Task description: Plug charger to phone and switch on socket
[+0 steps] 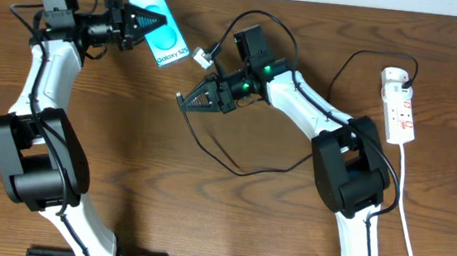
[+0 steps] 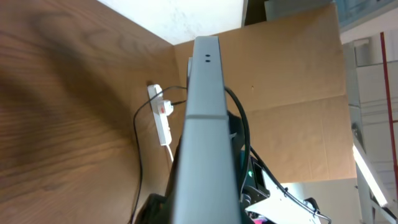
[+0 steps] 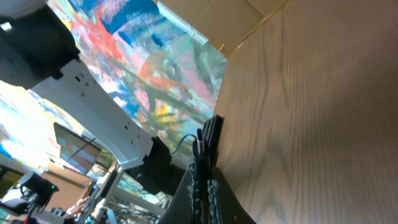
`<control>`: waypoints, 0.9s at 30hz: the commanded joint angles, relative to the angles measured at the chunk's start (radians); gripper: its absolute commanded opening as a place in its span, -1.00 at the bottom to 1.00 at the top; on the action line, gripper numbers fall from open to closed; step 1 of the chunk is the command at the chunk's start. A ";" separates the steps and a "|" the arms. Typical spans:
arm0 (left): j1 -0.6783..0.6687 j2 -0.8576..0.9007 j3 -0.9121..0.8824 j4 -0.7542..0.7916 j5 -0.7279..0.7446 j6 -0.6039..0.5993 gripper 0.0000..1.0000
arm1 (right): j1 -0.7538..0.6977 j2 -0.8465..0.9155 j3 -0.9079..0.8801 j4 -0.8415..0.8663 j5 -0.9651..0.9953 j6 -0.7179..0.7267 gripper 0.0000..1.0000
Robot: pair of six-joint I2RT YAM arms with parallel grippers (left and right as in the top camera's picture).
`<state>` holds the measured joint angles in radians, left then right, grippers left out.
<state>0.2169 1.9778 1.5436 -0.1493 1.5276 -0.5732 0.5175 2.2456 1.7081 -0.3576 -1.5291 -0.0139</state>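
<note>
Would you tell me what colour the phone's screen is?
The phone screen is cyan-blue with dark text; overhead view shows it best.

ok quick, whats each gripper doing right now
left gripper: closed, holding the phone
right gripper: closed, apparently pinching the charger near its plug end

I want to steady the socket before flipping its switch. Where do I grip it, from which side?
Probably the middle of the socket, coming straight down from above and closing across its narrow width. It lies flat, long and thin, so its long sides give parallel faces. Stay off the far end, where the charger joins, and the near end, where the white cord leaves.
</note>
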 commanded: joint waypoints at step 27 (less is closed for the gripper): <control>-0.051 -0.025 0.011 0.024 0.046 -0.005 -0.86 | -0.071 -0.037 0.014 0.298 -0.032 0.336 -0.98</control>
<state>0.1661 1.9778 1.5436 -0.1303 1.5394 -0.5766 0.4446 2.2448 1.7081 -0.0620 -1.5379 0.3019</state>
